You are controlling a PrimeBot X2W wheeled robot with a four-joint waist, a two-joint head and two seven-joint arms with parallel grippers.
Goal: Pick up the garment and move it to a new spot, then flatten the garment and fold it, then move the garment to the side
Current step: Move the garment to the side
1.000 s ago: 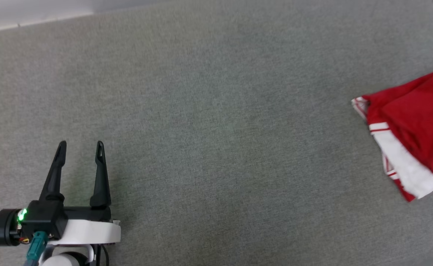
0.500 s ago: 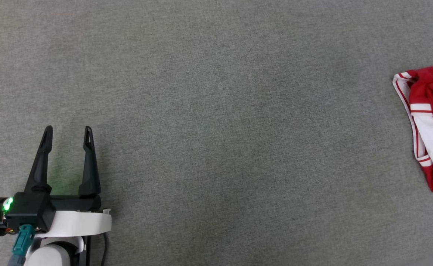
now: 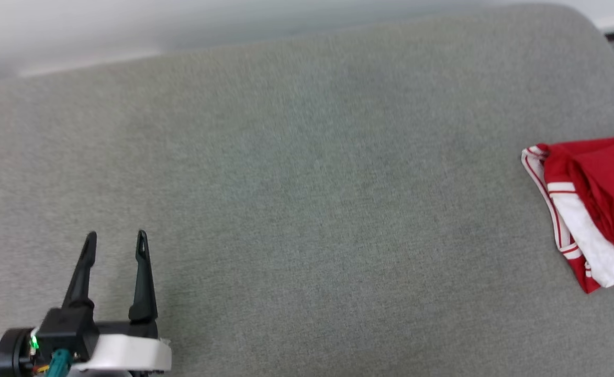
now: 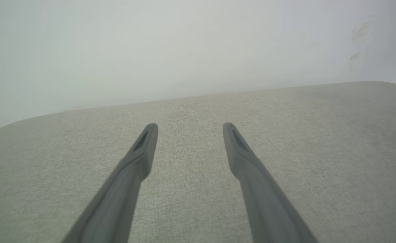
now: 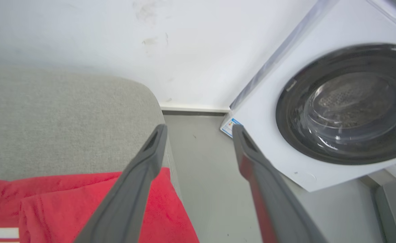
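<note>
The garment [image 3: 594,193], a red shirt with a white sleeve and striped trim, lies folded at the right edge of the grey cushioned surface [image 3: 307,209], cut off by the head view's border. In the right wrist view the garment [image 5: 66,199] lies below and left of my right gripper [image 5: 199,130], which is open with nothing between its fingers and hangs over the surface's right edge. My left gripper [image 3: 115,238] stands open and empty over the near left of the surface, far from the garment. Its spread fingers [image 4: 143,148] also rise in the left wrist view.
A white wall [image 3: 181,21] runs behind the surface. To the right, past the surface's edge, are grey floor [image 5: 204,182] and a white front-loading washing machine [image 5: 319,101] with a dark round door.
The head camera has tilted, shifting the whole picture and bringing the wall back into view. The garment still lies folded at the right edge. The left gripper stays open.
</note>
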